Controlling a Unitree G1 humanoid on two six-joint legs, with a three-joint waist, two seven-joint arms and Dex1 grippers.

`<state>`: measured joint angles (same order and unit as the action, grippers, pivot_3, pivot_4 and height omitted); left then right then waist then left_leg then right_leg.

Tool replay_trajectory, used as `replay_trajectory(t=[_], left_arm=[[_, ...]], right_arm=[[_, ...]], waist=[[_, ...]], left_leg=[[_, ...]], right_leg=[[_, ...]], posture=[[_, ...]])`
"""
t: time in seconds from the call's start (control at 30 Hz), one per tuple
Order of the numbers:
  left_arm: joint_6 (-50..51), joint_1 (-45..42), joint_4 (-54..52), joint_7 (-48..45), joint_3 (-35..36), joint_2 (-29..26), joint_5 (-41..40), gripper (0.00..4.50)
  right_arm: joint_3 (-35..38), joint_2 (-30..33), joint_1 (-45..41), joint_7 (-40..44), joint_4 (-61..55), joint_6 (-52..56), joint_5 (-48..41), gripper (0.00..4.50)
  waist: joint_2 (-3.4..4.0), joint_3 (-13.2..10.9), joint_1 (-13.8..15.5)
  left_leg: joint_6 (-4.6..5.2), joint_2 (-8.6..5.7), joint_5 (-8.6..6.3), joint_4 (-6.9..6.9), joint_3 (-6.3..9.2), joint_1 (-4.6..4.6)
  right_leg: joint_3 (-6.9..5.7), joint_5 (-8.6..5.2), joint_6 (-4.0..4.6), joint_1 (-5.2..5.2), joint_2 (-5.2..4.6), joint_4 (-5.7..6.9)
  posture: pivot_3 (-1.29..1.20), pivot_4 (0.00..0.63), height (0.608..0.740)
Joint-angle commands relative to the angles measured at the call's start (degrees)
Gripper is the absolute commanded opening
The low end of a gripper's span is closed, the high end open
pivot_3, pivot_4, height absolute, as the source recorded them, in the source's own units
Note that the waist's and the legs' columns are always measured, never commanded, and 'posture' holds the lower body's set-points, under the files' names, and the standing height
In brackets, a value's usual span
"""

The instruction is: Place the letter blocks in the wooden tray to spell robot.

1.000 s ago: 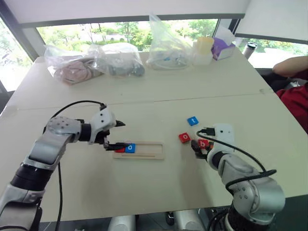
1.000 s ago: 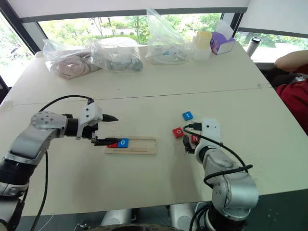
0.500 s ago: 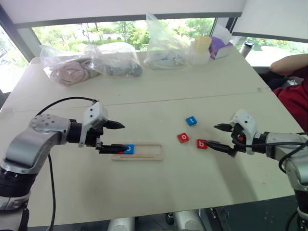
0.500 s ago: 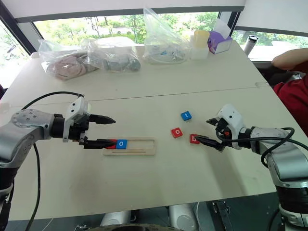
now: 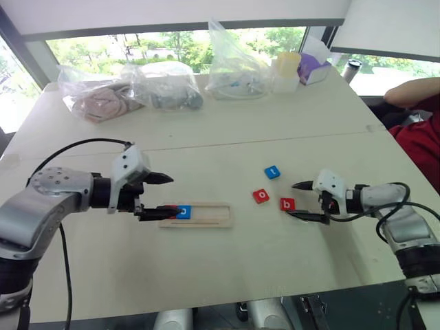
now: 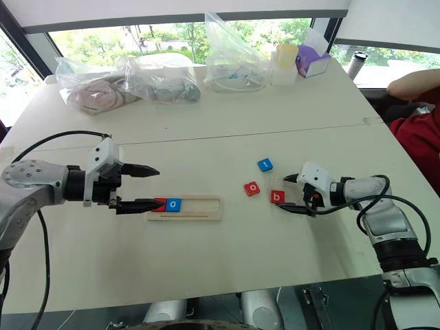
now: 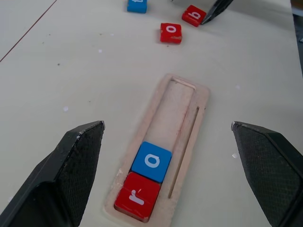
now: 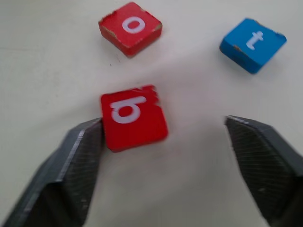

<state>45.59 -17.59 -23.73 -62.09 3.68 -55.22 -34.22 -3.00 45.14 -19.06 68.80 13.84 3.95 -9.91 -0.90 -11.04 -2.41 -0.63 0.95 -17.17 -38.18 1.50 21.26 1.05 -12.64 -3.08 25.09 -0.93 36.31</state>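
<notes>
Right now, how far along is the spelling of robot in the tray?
Done: the red r block and the blue o block sit at one end of the wooden tray. In hand: the right gripper, jaws open, is at the red b block, not holding it. Left: b, the red o block and the blue t block, all on the table.

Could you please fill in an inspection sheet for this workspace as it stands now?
Surface: pale table, seam across it.
Job's things: wooden tray holds red r and blue o; red b, red o, blue t lie loose.
Clutter: plastic bags, tissue box, cup at far edge.
Grippers: left tool open at the tray's end; right tool open, one finger touching b.
Cables: black leads on both arms.
Surroundings: windows; person's arm.
</notes>
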Motion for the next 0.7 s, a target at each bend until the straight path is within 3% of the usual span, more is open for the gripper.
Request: replay_trajectory(t=[0.03,0.1,0.2,0.43,0.7], left_arm=[[-1.2,0.2,-0.6,0.0,2.0,-1.1,-0.1,4.5],[-1.4,0.2,-0.1,-0.1,2.1,-1.3,-0.1,4.5],[-1.9,0.4,0.6,-0.4,2.1,-1.7,0.0,4.5],[-3.5,3.5,1.6,-3.2,3.0,-5.4,0.5,4.5],[-8.9,9.0,3.0,-5.4,3.2,-7.7,3.8,4.5]], right_arm=[[0.4,-0.2,0.1,0.0,-1.0,-1.1,-0.4,2.01],[0.6,-0.2,0.7,-0.2,-3.0,-0.2,-1.0,1.13],[0.7,-0.6,0.7,-0.9,-6.4,2.2,-2.0,1.14],[-3.3,-5.7,-4.4,-4.0,-25.9,21.5,-9.7,1.14],[-16.0,-18.0,-14.1,-10.1,-22.3,21.8,-2.2,1.14]], waist=[[0.0,0.0,0.0],[0.0,0.0,0.1],[0.01,0.0,0.0],[0.02,0.0,0.0],[-0.01,0.0,0.4]], left_leg=[[0.0,0.0,0.0,0.0,0.0,0.0],[0.0,0.0,0.0,0.0,0.0,0.0],[0.0,0.0,0.0,0.0,0.0,0.0],[-0.01,0.03,0.01,0.0,0.03,0.0],[-0.05,0.04,0.03,-0.01,0.03,0.1]], right_leg=[[0.0,0.01,0.02,0.0,0.0,0.01],[0.01,0.02,0.04,0.0,0.0,0.01],[0.01,0.08,0.13,0.01,0.0,0.02],[0.05,0.1,0.11,0.13,0.06,0.19],[0.01,-0.01,0.31,0.22,0.02,0.22]], posture=[[0.0,0.15,0.74],[0.0,0.15,0.74],[0.0,0.15,0.74],[0.0,0.15,0.74],[0.0,0.15,0.74]])
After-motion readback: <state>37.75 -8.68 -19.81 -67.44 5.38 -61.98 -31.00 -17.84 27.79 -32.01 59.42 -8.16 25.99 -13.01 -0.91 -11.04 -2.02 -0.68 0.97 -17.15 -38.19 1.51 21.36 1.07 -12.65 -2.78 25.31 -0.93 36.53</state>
